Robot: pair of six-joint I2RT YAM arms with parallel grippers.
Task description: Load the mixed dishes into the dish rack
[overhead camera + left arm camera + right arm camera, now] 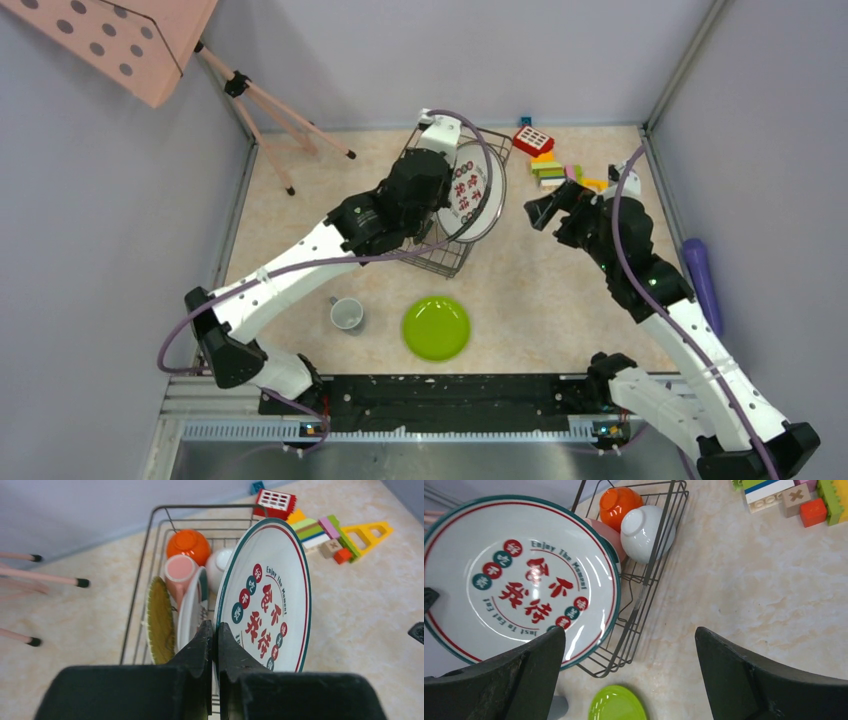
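Two dishes are not yet loaded: the lime-green plate (436, 328) and a small whitish cup (347, 314) lie side by side on the worktop (560, 290), near the arm bases and apart from the dish rack (640, 600). The step in hand looks like the seating of the large white plate with the green-red rim (265, 595). It stands on edge at the rack's right side, printed face turned to the right arm, and the left claw (213, 630) is pinched almost shut on its upper rim. The right claw (538, 212) hovers beside the rack, spread wide and holding nothing.

Inside the rack, the orange bowl (188, 545) sits at the far end with a white cup (220, 565) just beside it and the pink cup (180, 570) in front. Nearer the left claw, the round woven straw mat (160, 622) and a smaller white plate (192, 610) stand upright in neighbouring slots.

Next, I judge, the left claw must check that the large plate rests between the prongs, then let go without tipping it onto its neighbours
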